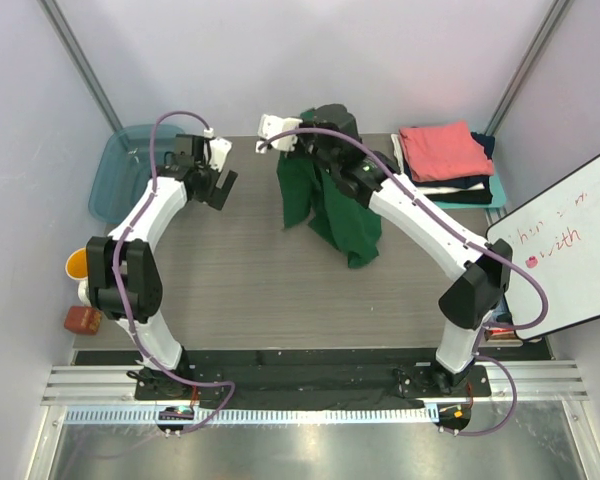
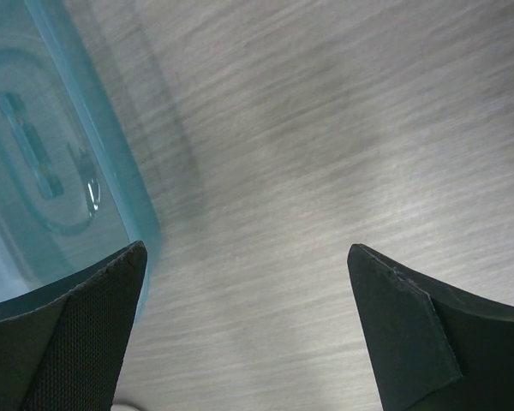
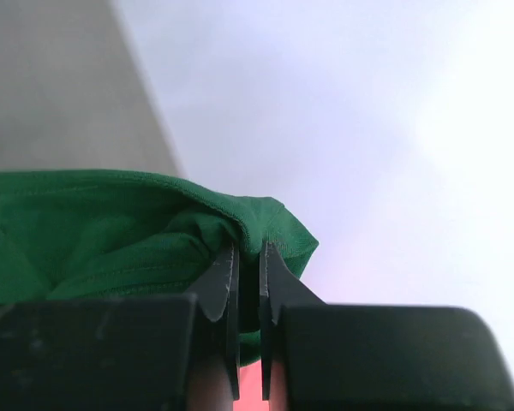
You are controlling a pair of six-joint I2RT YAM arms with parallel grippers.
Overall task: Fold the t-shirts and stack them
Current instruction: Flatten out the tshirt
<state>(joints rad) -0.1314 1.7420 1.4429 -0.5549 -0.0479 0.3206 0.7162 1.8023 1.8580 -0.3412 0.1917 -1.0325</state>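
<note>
Left end effector (image 2: 247, 250) fills the bottom of its wrist view, fingers spread wide with nothing between them, over bare bench (image 2: 325, 128) right beside the translucent teal tub (image 2: 43, 171), which shows nothing inside from here. Right end effector (image 3: 248, 257) on its own cam is pinched tight on a bunched fold of the dark green t-shirt (image 3: 111, 231). From overhead that shirt dangles off it mid-bench, with the folded stack (image 1: 445, 165) back right, coral-pink on top. I'd bring the free left one over to grab a second corner and spread it flat before folding.
</note>
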